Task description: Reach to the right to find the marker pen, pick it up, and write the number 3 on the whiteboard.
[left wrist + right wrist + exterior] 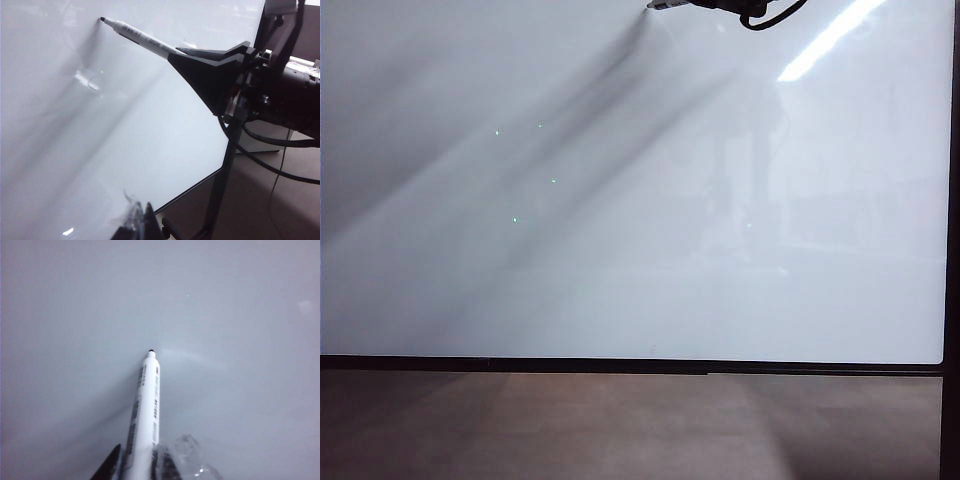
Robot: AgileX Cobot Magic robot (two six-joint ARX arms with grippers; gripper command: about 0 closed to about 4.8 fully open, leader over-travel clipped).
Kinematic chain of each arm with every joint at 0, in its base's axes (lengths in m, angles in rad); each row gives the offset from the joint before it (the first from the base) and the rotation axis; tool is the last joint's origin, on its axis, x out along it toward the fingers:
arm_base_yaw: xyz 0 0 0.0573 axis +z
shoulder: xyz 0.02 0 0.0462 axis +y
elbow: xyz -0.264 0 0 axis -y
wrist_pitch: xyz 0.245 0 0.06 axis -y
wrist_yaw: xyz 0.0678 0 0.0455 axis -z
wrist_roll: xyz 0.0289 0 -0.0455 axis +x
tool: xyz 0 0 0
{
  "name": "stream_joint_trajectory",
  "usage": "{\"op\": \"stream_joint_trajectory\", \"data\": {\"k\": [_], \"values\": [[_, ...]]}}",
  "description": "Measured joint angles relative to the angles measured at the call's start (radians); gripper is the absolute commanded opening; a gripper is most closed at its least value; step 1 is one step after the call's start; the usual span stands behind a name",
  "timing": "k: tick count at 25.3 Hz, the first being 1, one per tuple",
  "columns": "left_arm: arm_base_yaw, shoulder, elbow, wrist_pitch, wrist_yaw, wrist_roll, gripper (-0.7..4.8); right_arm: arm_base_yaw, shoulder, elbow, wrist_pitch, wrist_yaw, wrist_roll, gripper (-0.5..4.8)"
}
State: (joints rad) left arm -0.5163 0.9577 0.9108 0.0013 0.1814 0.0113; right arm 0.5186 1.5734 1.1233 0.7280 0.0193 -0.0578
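From the exterior view I've got the big glossy white whiteboard (620, 250) with its thin black frame filling nearly everything, and it's blank: no number 3 on it that I can see. Right at the top edge the bulky black right gripper (705, 4) just pokes in, with the pale tip of the slim grey-white marker pen (657, 5) ahead of it, high on the board and a little right of centre.

Over to the left wrist view. There's the right gripper (187, 51), jaws pinched narrow on the marker pen (142, 40), dark tip apparently at the whiteboard (100, 150) surface; contact or a hair off, I can't tell. My left gripper (140, 222) shows only as a sliver of finger low in the picture, so I cannot tell how wide it stands; it holds nothing I can see.

Right wrist view: marker pen (145, 415) runs straight out from the right gripper (135, 465), clamped between its fingers, nib facing bare whiteboard (225, 315).

My call: touch down lightly, keep pressure even, and draw the top curve slowly so the nib doesn't skip or the barrel slip.
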Motion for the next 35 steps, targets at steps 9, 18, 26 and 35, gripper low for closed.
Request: {"op": "stream_joint_trajectory", "data": {"k": [9,18,26,35], "values": [[0.0,0.0,0.0,-0.002,0.0,0.0,-0.05,0.0,0.015,0.0,0.015,0.006,0.0,0.49],[0.0,0.0,0.0,-0.002,0.0,0.0,-0.05,0.003,0.013,0.0,0.014,0.041,-0.001,0.49],[0.0,0.0,0.0,-0.002,0.0,0.0,-0.05,0.002,-0.029,0.0,-0.07,0.085,-0.001,0.49],[0.0,0.0,0.0,-0.002,0.0,0.0,-0.05,0.003,-0.051,-0.001,-0.115,0.126,-0.001,0.49]]}}
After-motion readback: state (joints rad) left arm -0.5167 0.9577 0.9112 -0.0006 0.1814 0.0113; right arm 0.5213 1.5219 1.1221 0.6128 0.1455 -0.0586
